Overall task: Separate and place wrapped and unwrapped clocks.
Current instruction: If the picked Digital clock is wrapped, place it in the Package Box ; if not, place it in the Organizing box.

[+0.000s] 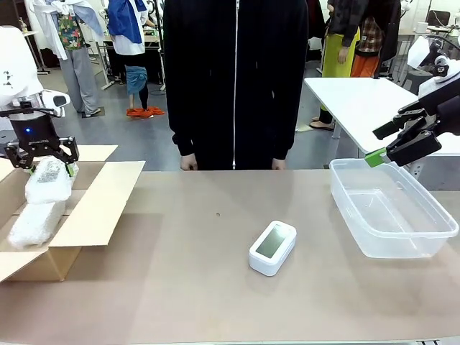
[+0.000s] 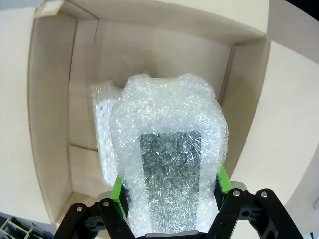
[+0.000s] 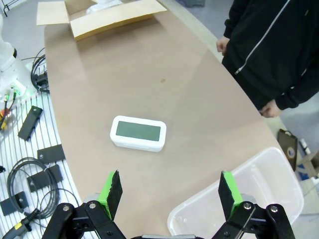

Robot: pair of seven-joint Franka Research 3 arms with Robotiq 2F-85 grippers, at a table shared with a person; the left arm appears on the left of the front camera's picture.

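Observation:
My left gripper (image 1: 44,159) is shut on a bubble-wrapped clock (image 1: 49,180) and holds it roughly flat over the open cardboard box (image 1: 97,205). In the left wrist view the green pads (image 2: 117,191) press both sides of this wrapped clock (image 2: 169,169). A second wrapped clock (image 1: 32,224) lies in the box below, also seen as a white bundle (image 2: 102,134) behind the held one. The bare white clock (image 1: 272,247) with a grey-green screen lies on the table's middle; the right wrist view shows this clock (image 3: 138,133) too. My right gripper (image 1: 392,147) hangs open above the clear tub (image 1: 392,208), holding nothing.
A person in black stands at the far edge, hands (image 1: 188,163) resting near the table. The tub's rim (image 3: 234,191) lies under my right gripper (image 3: 169,194). Cables and black parts (image 3: 30,169) lie off the table's near side.

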